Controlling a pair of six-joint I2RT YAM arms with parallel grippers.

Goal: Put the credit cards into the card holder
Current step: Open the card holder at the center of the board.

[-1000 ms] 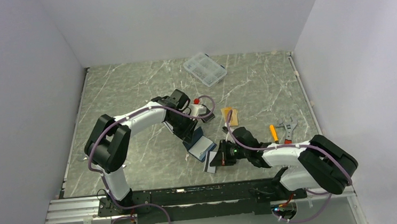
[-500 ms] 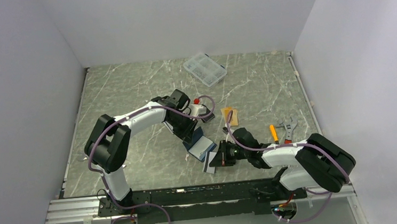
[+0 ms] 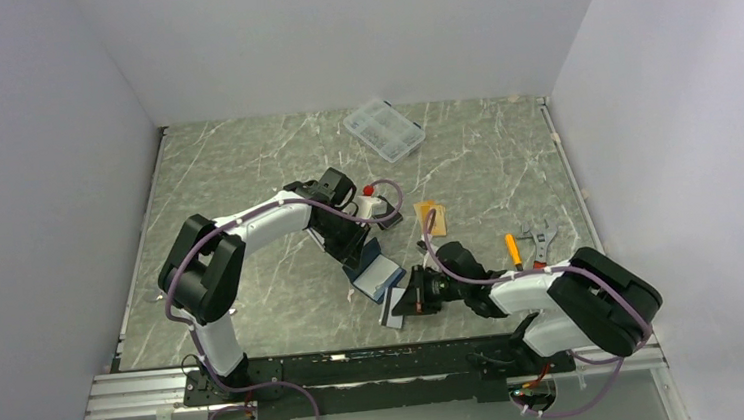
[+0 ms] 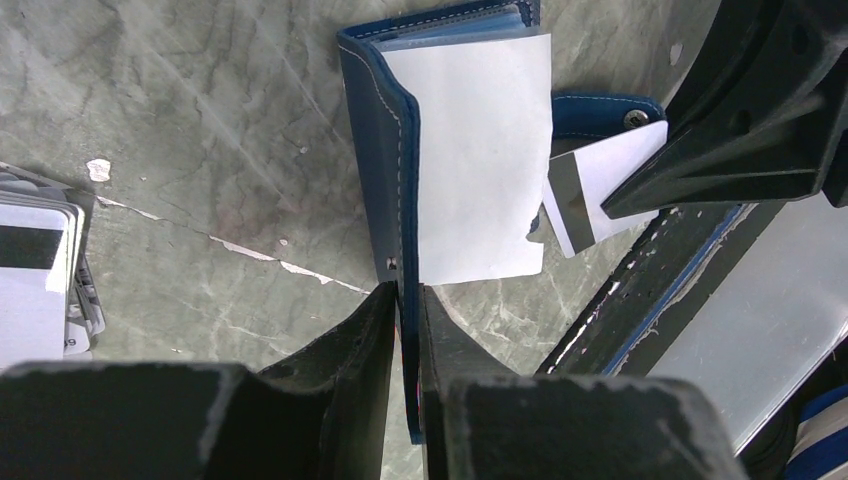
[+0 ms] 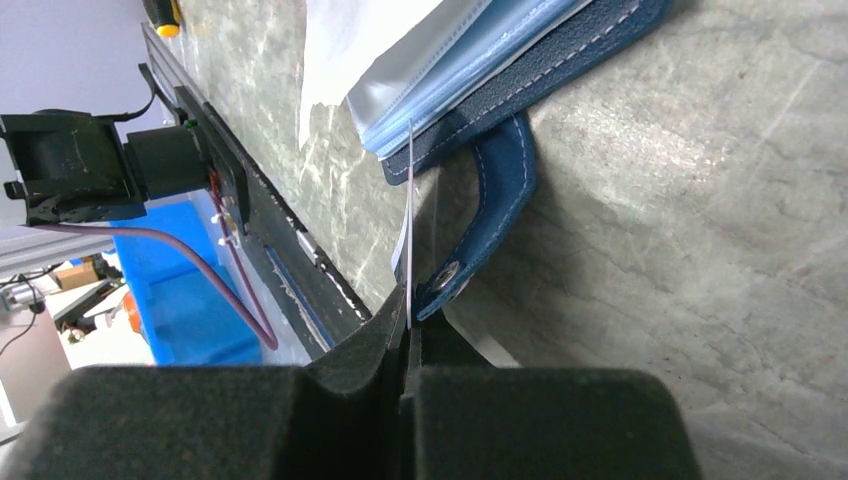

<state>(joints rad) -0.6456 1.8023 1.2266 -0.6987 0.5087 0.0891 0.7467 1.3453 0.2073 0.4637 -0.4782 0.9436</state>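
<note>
— Why does the left gripper point(image 4: 405, 300) pinch the cover of the holder point(image 4: 375, 150)?
— To prop it open on the table point(image 3: 244, 170). The right gripper point(image 5: 410, 325), clamped on a card point(image 4: 600, 180), aims it edge-on at the open side.

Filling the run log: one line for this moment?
phase: insertion | left gripper: shut on card holder | right gripper: shut on credit card | card: by snap tab, not yet slotted

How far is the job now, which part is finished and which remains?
Done: the card holder lies open, gripped by the left claw. In hand: the right claw pinches one card beside the holder's snap tab, not yet slotted. Left: that card, plus the stack of cards and the orange card.
</note>
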